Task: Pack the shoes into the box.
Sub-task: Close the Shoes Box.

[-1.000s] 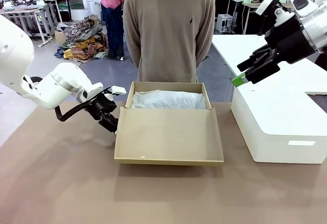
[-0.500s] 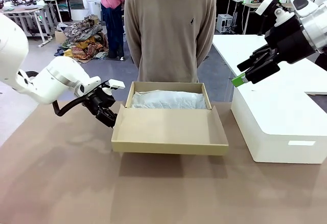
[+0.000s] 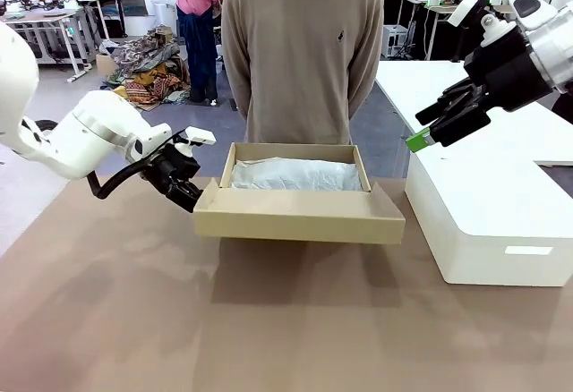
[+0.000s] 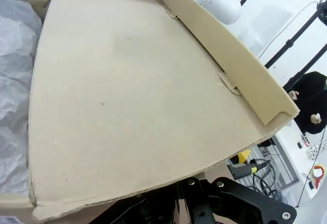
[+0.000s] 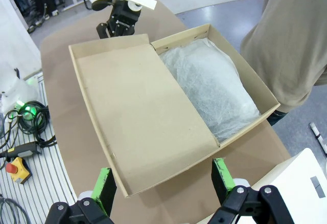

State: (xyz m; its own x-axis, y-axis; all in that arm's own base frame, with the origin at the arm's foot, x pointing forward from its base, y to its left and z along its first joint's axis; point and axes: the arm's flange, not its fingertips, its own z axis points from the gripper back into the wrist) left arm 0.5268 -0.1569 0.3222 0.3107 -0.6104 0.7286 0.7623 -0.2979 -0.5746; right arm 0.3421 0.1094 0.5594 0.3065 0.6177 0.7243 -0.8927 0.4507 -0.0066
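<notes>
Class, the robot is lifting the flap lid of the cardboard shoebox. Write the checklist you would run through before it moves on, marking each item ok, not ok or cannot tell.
1. Left gripper shut at the left corner of the flap lid: ok.
2. Lid raised off the table: ok.
3. Tissue paper settled inside the shoebox, nothing poking over the walls: ok.
4. Shoes inside under the tissue: cannot tell.
5. Right gripper open and held away, above the white box: ok.
6. Person's hands clear of the lid, held behind the back: ok.
</notes>
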